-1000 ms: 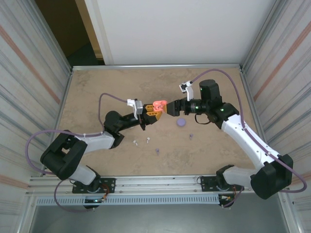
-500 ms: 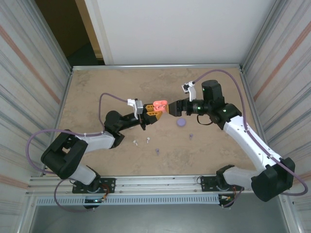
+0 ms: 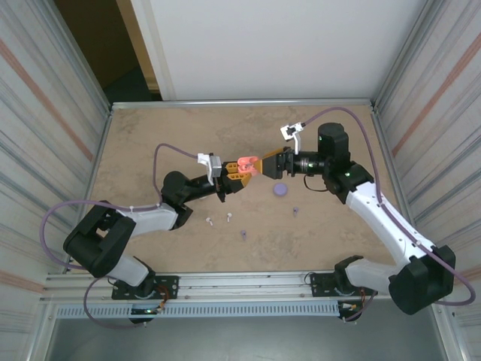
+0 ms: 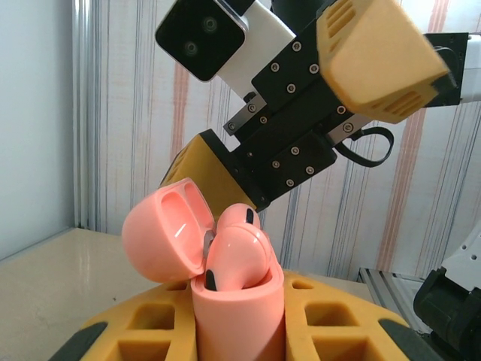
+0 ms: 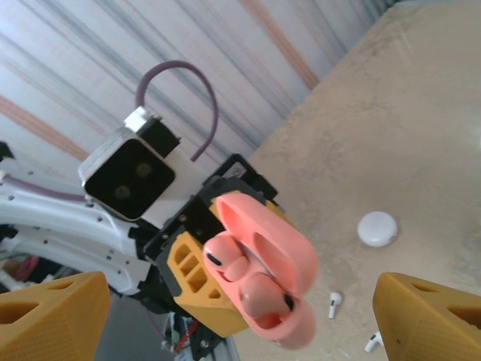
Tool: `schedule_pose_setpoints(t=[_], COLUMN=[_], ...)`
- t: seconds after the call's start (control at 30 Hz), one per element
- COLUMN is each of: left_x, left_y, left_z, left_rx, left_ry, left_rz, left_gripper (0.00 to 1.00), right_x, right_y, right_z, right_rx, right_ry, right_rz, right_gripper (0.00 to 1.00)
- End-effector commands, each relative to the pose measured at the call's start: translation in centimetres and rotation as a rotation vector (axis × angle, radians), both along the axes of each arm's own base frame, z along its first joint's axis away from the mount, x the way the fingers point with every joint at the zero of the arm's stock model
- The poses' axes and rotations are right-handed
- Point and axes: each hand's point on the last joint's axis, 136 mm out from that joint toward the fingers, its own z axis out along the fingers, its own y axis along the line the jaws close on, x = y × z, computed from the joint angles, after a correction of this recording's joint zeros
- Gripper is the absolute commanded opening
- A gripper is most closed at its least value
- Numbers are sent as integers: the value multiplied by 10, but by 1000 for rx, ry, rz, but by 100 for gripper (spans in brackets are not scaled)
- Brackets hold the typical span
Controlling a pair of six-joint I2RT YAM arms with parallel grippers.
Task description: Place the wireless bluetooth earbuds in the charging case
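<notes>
Two changes since a second ago, top view: the right arm's wrist has shifted a little to the right, and the right gripper [image 3: 264, 164] now lies more level. The left arm and everything on the table [image 3: 150, 143] are unchanged.

The left gripper [image 3: 239, 174] is clamped narrow on the lower body of the coral-pink charging case [image 4: 237, 301] and holds it above the table. The lid [image 4: 165, 226] is hinged open. Both coral-pink earbuds [image 4: 237, 256] sit in the case wells.

The right gripper's jaws are spread wide and hold nothing. In the right wrist view its yellow fingers [image 5: 52, 308] flank the case on both sides. From above, the tips look just beside the lid; contact cannot be judged.

Two white earbuds [image 3: 219, 219] and two purple earbuds [image 3: 243, 234] lie loose on the table, near a lilac round case [image 3: 281, 189].
</notes>
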Motion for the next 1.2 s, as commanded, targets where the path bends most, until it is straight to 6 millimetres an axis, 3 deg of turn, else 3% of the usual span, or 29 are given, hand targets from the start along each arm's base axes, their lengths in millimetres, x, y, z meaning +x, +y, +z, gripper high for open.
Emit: schedule_pose_setpoints(t=[0.0, 0.27, 0.73, 1.0, 1.17], left_x=[-4, -2, 10, 11, 22], left_y=[0, 1, 5, 7, 8], left_z=[17, 15, 6, 5, -10], left_rx=[-38, -36, -28, -26, 57], left_ry=[-50, -39, 4, 8, 66], left_rz=[-24, -16, 23, 35, 87], left_gripper=[0, 0, 0, 0, 0], right_x=[-8, -15, -36, -25, -10], right_y=[13, 21, 13, 1, -22], right_z=[12, 26, 36, 23, 14], right_rx=[38, 59, 77, -17, -93], right_ry=[-20, -58, -163, -151, -163], right_rz=[73, 127, 153, 45, -110], right_gripper=[89, 86, 84, 84, 85])
